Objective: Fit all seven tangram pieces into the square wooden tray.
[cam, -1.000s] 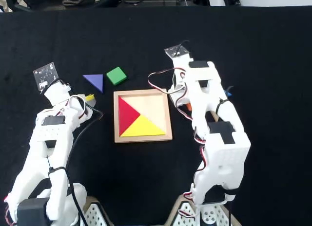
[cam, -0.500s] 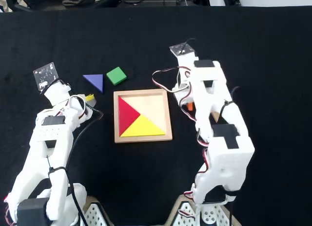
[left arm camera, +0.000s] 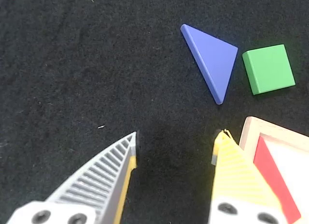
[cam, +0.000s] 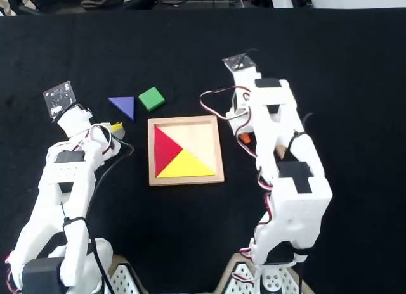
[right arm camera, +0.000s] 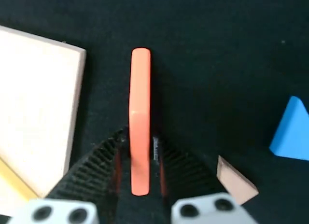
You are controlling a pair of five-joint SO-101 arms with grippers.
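Observation:
The square wooden tray (cam: 217,148) lies mid-table holding a red triangle (cam: 163,148) and a yellow triangle (cam: 185,165). Just right of the tray, my right gripper (right arm camera: 138,139) is shut on an orange piece (right arm camera: 140,113), which stands on edge beside the tray's wall (right arm camera: 72,98) and shows as an orange spot (cam: 244,138) under the arm. My left gripper (left arm camera: 177,137) stands open over bare cloth left of the tray corner (left arm camera: 251,127). A blue triangle (left arm camera: 212,60) and a green square (left arm camera: 268,68) lie beyond it, left of the tray's far edge.
A light blue piece (right arm camera: 292,130) and a tan piece (right arm camera: 235,180) lie on the black cloth right of the orange one. The right arm's body (cam: 279,135) covers that area in the high view. Open cloth stretches in front of the tray.
The right arm has shifted slightly to the right and away, and its gripper has closed on the orange piece. The left arm has not moved.

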